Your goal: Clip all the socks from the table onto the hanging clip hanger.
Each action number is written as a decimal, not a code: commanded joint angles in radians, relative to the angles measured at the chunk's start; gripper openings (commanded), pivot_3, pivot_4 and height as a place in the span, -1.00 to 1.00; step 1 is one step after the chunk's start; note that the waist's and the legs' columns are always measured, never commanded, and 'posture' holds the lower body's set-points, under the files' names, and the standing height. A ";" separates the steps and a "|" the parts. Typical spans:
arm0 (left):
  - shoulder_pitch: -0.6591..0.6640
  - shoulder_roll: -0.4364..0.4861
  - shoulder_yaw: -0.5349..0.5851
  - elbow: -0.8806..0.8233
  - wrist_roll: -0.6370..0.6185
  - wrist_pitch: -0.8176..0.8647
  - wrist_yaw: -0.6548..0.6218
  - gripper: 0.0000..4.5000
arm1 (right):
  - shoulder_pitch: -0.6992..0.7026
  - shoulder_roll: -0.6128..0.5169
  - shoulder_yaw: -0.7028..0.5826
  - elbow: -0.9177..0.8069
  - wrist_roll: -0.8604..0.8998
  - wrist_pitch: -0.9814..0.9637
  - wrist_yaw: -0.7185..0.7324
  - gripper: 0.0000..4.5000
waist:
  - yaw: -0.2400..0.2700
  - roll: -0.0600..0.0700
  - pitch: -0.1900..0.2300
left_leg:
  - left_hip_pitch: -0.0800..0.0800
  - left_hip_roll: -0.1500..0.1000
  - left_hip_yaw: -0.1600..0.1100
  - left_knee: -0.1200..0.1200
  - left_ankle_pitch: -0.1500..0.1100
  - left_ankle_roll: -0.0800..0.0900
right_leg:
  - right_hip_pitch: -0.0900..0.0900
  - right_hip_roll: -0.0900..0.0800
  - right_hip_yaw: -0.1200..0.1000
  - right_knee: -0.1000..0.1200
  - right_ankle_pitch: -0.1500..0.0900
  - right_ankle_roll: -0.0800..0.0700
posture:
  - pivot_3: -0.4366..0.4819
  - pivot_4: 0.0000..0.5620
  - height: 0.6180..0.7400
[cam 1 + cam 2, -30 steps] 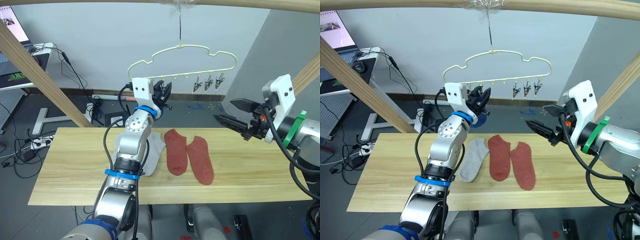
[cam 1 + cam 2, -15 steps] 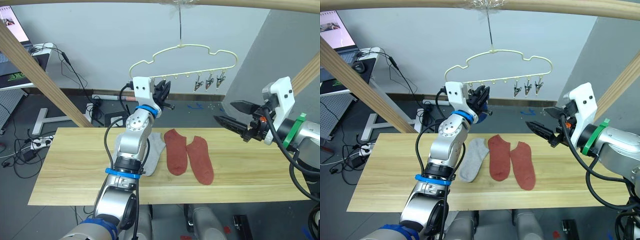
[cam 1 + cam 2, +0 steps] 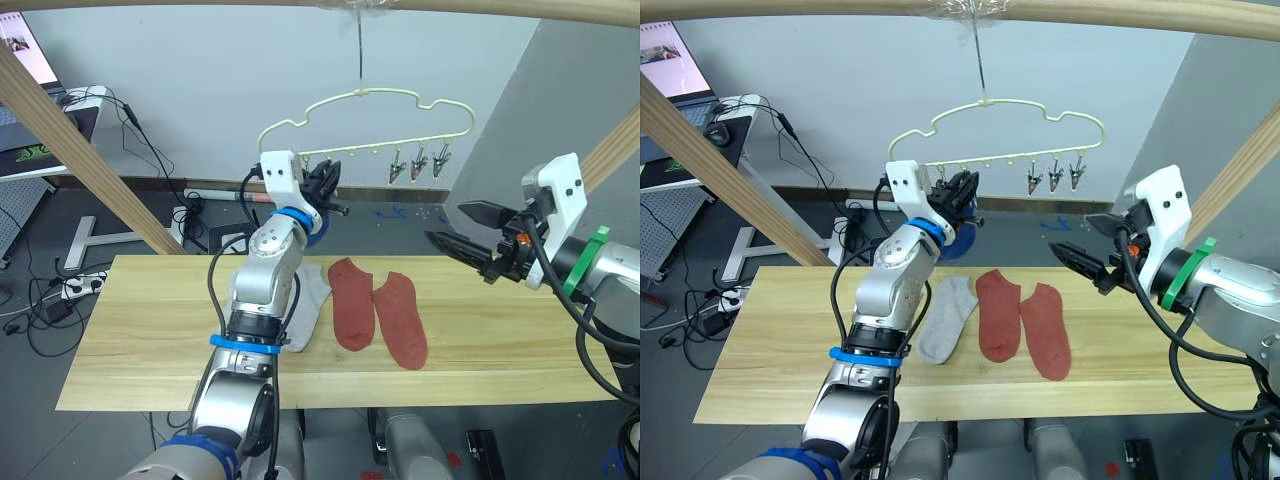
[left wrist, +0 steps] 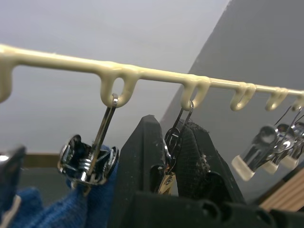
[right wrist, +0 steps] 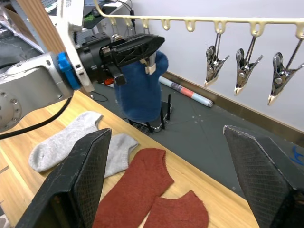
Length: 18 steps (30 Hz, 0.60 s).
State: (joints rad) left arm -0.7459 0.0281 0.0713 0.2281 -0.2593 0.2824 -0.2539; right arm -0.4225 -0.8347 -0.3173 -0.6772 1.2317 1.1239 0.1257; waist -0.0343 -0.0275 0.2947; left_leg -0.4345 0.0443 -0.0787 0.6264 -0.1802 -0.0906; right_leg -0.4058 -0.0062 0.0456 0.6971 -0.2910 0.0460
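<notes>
Overhead, the clip hanger (image 3: 372, 125) hangs from a wooden pole. Left gripper (image 4: 172, 156) pinches 1 clip (image 4: 175, 137) beside a hung blue sock (image 5: 139, 90). Right gripper (image 3: 462, 228) hovers open. Table (image 3: 150, 330): 2 grey socks (image 5: 71, 140), 2 red socks (image 3: 378, 311). Cables (image 3: 45, 300) litter the floor.
</notes>
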 commanded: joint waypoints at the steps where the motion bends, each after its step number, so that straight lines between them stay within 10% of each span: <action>1: -0.017 0.007 0.010 -0.045 -0.032 0.037 -0.015 -0.85 | -0.004 -0.008 -0.005 -0.023 0.010 -0.031 -0.013 0.76 | 0.000 0.000 0.000 | 0.000 0.000 0.000 0.000 0.000 0.000 | 0.000 0.000 0.000 0.000 0.000 0.000 | -0.21 -0.19 1.00; 18: -0.041 0.054 0.006 -0.089 -0.052 0.175 -0.034 -0.85 | 0.106 -0.077 0.210 0.014 -0.199 -0.005 -0.016 0.76 | 0.000 0.000 0.000 | 0.000 0.000 0.000 0.000 0.000 0.000 | 0.000 0.000 0.000 0.000 0.000 0.000 | -0.18 -0.19 1.00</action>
State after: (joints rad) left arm -0.7646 0.0764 0.0781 0.1726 -0.2965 0.4265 -0.2764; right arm -0.3233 -0.8970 -0.1455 -0.6594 1.1061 1.1267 0.0934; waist -0.0346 -0.0277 0.2945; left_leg -0.4345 0.0443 -0.0787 0.6265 -0.1802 -0.0906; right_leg -0.4058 -0.0062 0.0457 0.6970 -0.2910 0.0460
